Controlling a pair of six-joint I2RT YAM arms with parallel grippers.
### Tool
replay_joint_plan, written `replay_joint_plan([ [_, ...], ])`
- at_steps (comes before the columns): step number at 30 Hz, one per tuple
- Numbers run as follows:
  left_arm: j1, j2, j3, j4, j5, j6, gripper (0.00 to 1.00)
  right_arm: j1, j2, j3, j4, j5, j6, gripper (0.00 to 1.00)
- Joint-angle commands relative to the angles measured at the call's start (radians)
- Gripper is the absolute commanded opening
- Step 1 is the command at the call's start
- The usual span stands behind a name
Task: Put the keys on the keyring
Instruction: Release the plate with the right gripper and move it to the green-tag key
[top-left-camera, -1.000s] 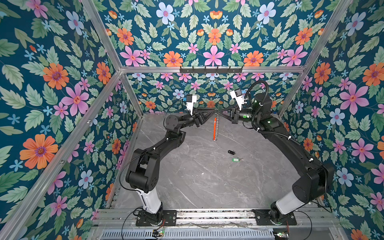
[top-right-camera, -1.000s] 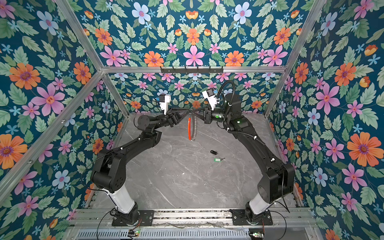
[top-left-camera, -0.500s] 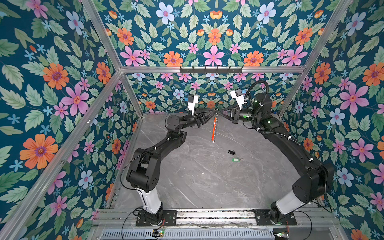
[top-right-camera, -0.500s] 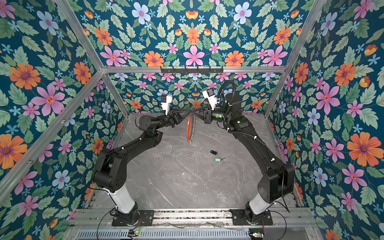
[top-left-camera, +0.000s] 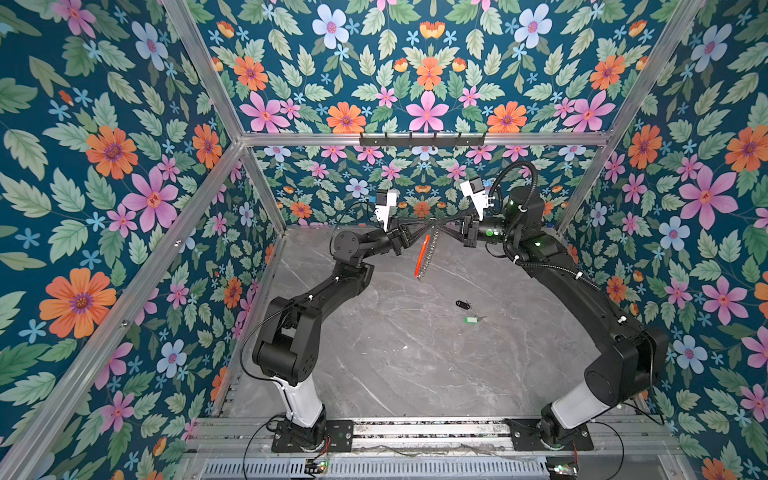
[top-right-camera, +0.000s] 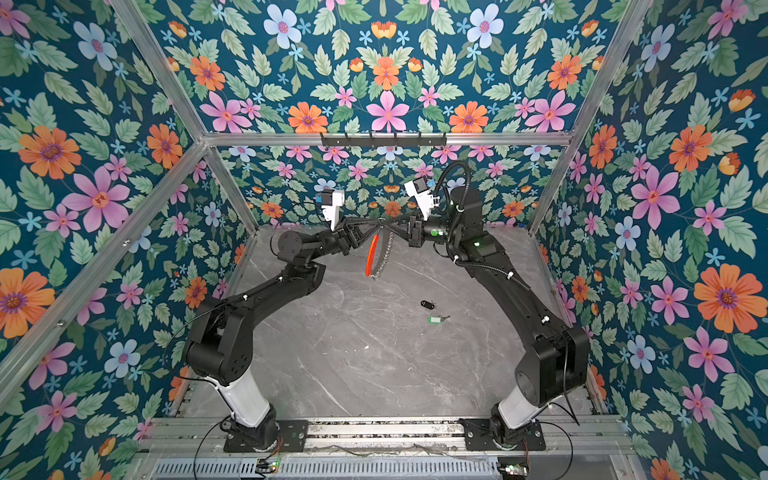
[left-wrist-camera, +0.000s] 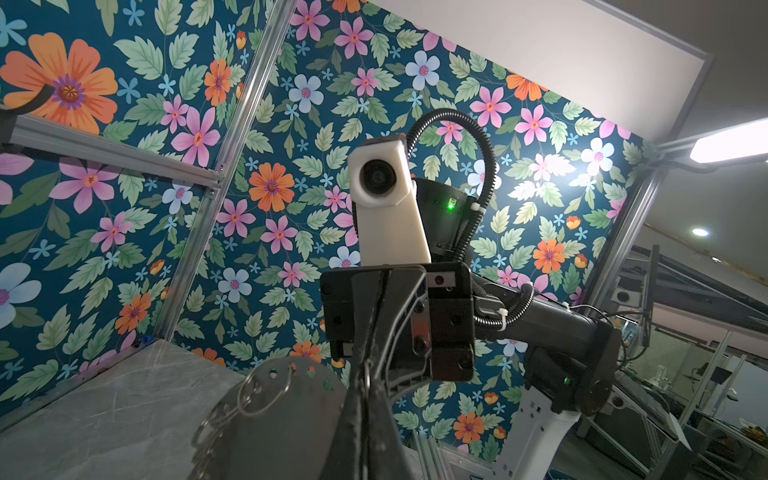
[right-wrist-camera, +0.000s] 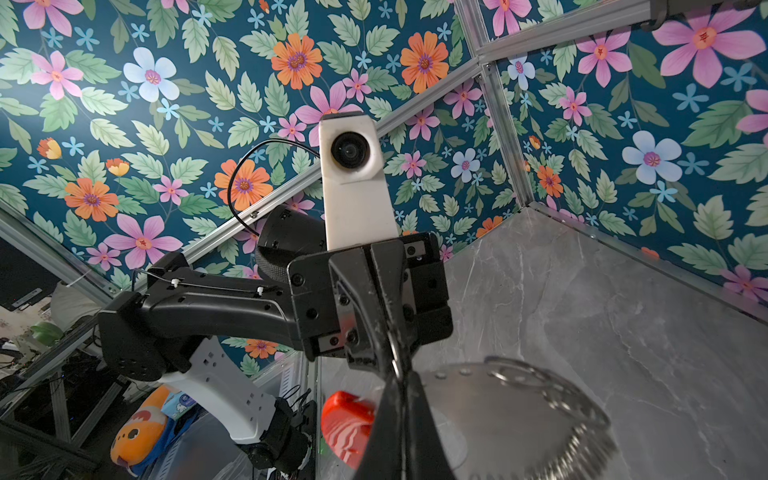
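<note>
Presently, no key is fitted.
Keyring (top-left-camera: 423, 257) is held aloft, far centre, clamped by left gripper (top-left-camera: 427, 227) and right gripper (top-left-camera: 444, 227); black-fob key (top-left-camera: 462, 305) and green-tagged key (top-left-camera: 471, 319) lie unthreaded on the table (top-left-camera: 374, 353).

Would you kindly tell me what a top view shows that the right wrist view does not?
Only the top view: the black-fob key and green-tag key lying on the table. Only the right wrist view: small holes drilled in the keyring, an orange object outside the cell. Both: the keyring, with left pincer and right pincer shut on it.
</note>
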Motion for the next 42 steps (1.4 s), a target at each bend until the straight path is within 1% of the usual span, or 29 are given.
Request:
replay_joint_plan([
  [1,0.001,-0.038,-0.021,-0.07,-0.036,0.085,0.0,0.002,-0.03,-0.02,0.002,0.076,-0.015,0.35],
  [2,0.001,-0.06,-0.037,-0.14,-0.065,0.135,0.0,0.002,-0.05,-0.041,-0.015,0.124,-0.024,0.4],
  [3,0.001,-0.082,-0.051,-0.204,-0.094,0.185,0.0,0.003,-0.071,-0.072,-0.03,0.175,-0.035,0.44],
  [5,0.0,-0.135,-0.087,-0.35,-0.181,0.281,0.0,0.002,-0.132,-0.145,-0.095,0.342,-0.065,0.48],
  [7,-0.001,-0.176,-0.115,-0.463,-0.257,0.352,0.0,0.002,-0.188,-0.212,-0.181,0.53,-0.072,0.49],
  [9,-0.001,-0.202,-0.142,-0.519,-0.325,0.368,0.0,0.002,-0.237,-0.284,-0.26,0.695,-0.065,0.49],
  [11,0.001,-0.223,-0.157,-0.588,-0.382,0.373,0.0,0.001,-0.271,-0.339,-0.348,0.818,-0.042,0.48],
  [12,0.001,-0.23,-0.155,-0.64,-0.406,0.401,0.0,0.0,-0.283,-0.367,-0.397,0.883,-0.018,0.48],
  [14,-0.006,-0.251,-0.165,-0.717,-0.427,0.454,0.0,-0.014,-0.294,-0.421,-0.473,0.945,0.039,0.48],
  [15,-0.009,-0.265,-0.184,-0.734,-0.447,0.455,0.0,-0.025,-0.297,-0.454,-0.488,0.953,0.078,0.47],
  [17,-0.014,-0.294,-0.232,-0.709,-0.452,0.449,0.0,-0.029,-0.297,-0.529,-0.485,0.947,0.108,0.46],
  [19,-0.02,-0.325,-0.275,-0.695,-0.445,0.451,0.0,-0.029,-0.286,-0.588,-0.476,0.949,0.129,0.41],
  [21,-0.025,-0.345,-0.301,-0.701,-0.442,0.453,0.0,-0.03,-0.272,-0.645,-0.447,0.949,0.139,0.38],
  [24,-0.03,-0.351,-0.318,-0.722,-0.422,0.449,0.0,-0.029,-0.236,-0.687,-0.439,0.935,0.141,0.33],
  [26,-0.036,-0.353,-0.317,-0.738,-0.399,0.45,0.0,-0.029,-0.213,-0.709,-0.412,0.921,0.119,0.31],
  [30,-0.048,-0.378,-0.32,-0.792,-0.399,0.455,0.0,-0.03,-0.161,-0.719,-0.404,0.918,0.081,0.18],
  [32,-0.053,-0.391,-0.337,-0.792,-0.401,0.452,0.0,-0.029,-0.144,-0.724,-0.39,0.899,0.058,0.17],
  [36,-0.059,-0.41,-0.349,-0.813,-0.398,0.474,0.0,-0.028,-0.089,-0.713,-0.369,0.875,0.027,0.2],
  [42,-0.062,-0.396,-0.324,-0.843,-0.387,0.481,0.0,-0.01,0.001,-0.659,-0.385,0.892,-0.008,0.24],
])
